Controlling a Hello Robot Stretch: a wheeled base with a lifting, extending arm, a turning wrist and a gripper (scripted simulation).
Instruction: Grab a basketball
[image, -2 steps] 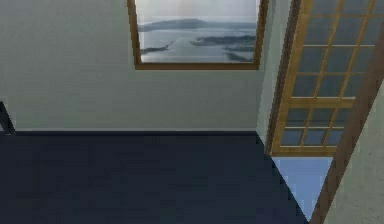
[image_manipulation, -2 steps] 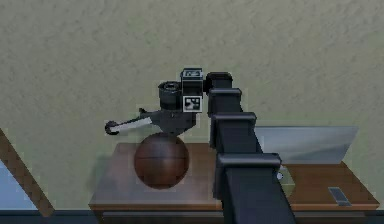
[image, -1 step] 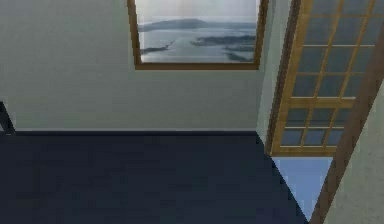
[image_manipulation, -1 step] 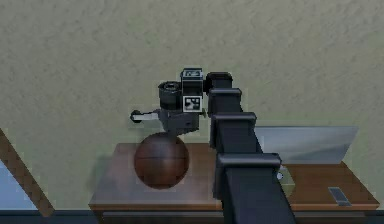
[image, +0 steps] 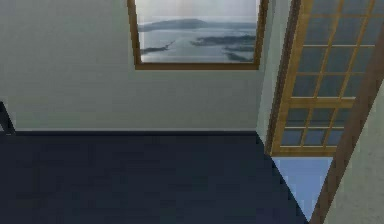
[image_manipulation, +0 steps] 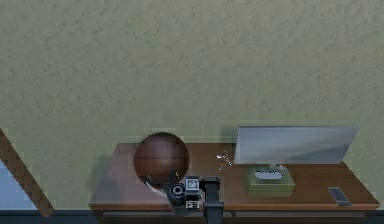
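Your basketball (image_manipulation: 162, 157) sits low in the arm side view, just left of centre: a dark reddish-brown ball resting on the left half of a wooden desk (image_manipulation: 115, 185). At its lower right edge is the gripper (image_manipulation: 181, 190), at the end of the arm (image_manipulation: 212, 203) that rises from the bottom edge. The ball stands on the desk right behind the fingers, so you cannot tell whether the gripper holds anything, nor whether it touches the ball or only sits beside it.

I judge you are at the reach-and-grasp step. The next move calls for getting the fingers around the ball's widest part, then lifting straight up until it is clear of the desk. A round ball may roll if nudged off-centre.

Further right on the desk stand a monitor (image_manipulation: 293, 144) and, near the right corner, a small dark flat thing (image_manipulation: 340, 195). In the forward view, a framed picture (image: 198, 33) hangs at upper centre and a glazed door (image: 325, 80) stands at right.
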